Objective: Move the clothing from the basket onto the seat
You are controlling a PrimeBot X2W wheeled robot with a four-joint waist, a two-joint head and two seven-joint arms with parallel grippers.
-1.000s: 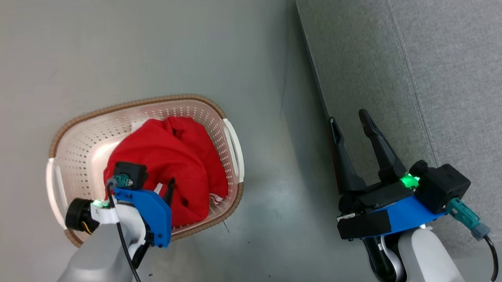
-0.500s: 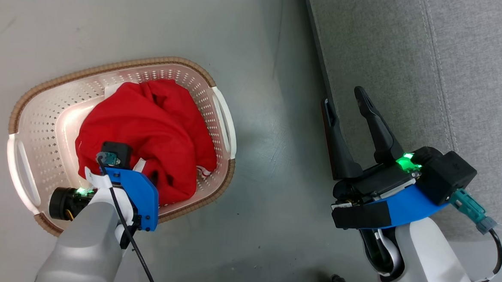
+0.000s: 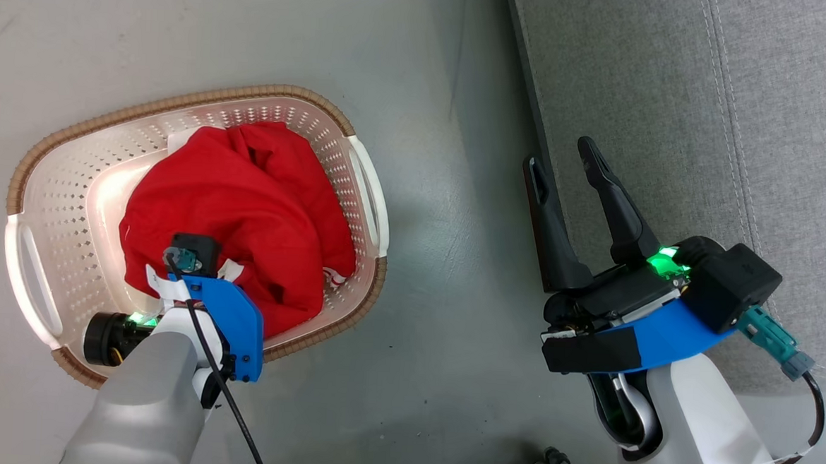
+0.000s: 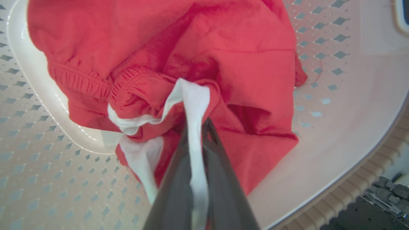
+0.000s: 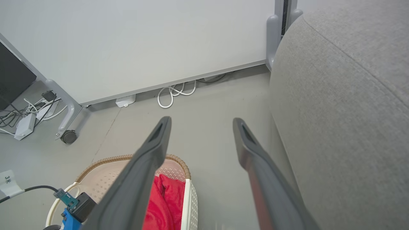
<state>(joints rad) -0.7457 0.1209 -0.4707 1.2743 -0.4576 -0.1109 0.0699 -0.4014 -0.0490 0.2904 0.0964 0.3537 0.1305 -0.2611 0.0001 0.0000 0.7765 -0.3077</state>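
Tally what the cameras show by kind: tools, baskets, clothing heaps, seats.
Tools: 2, left tool and right tool
Basket: 1
Red clothing heap: 1, garments in it cannot be counted
Seat: 1
Total: 5

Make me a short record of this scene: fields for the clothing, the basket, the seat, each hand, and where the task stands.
clothing: red with white trim, heaped inside the basket
basket: cream, perforated, brown woven-look rim, on the grey floor
seat: grey fabric sofa, to the basket's right
left hand: in the basket, shut on the clothing's white trim
right hand: open, holding nothing, beside the seat's edge
task: clothing not yet on the seat
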